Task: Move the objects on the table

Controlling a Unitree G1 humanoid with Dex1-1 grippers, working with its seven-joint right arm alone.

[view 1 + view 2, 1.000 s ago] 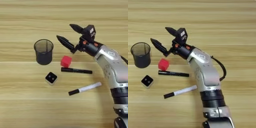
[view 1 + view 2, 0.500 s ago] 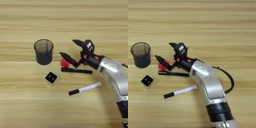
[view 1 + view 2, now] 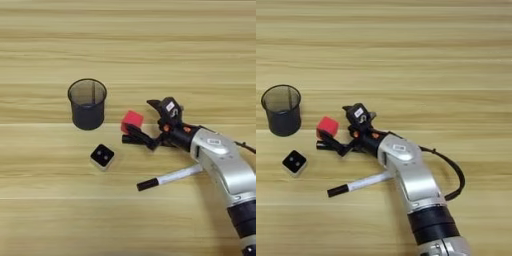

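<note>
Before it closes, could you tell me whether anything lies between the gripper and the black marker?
Nothing visible does: the gripper is already low at the black marker, its lower finger along it. The red cube sits right beside it, close to the fingers.

Bright even light, soft shadows, slight blur

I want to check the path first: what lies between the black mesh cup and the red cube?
Only bare table lies between the mesh cup and the red cube; both eye views show this gap.
</note>
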